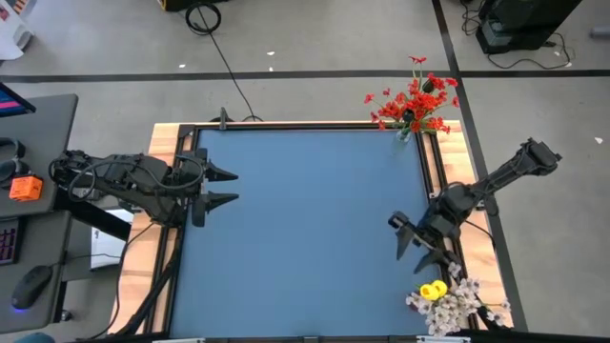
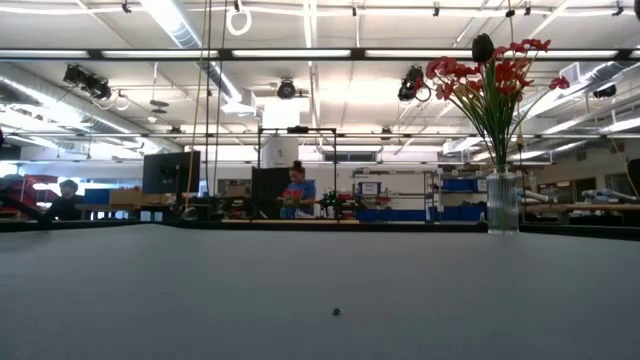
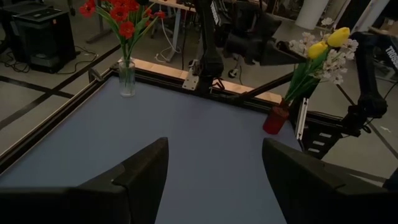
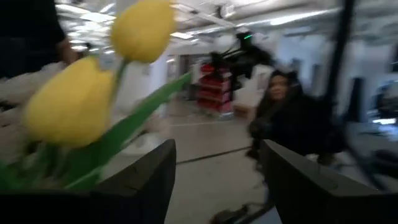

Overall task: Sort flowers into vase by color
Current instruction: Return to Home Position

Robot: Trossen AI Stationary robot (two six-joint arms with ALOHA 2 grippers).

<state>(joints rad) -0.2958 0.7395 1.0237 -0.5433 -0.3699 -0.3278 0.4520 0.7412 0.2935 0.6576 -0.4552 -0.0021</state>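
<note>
The blue tabletop [image 1: 305, 229] has the left end effector [image 1: 233, 187] at its left edge, released and empty. The right end effector [image 1: 408, 244], also released, hovers just beside the yellow tulips [image 1: 434, 290] and whitish blossoms [image 1: 462, 300] in the red vase [image 3: 275, 119]. The red flowers [image 1: 415, 100] stand well apart in a corner glass vase [image 2: 502, 205].

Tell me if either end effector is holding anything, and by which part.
Nothing is held: the left end effector and right end effector are both open and empty.
</note>
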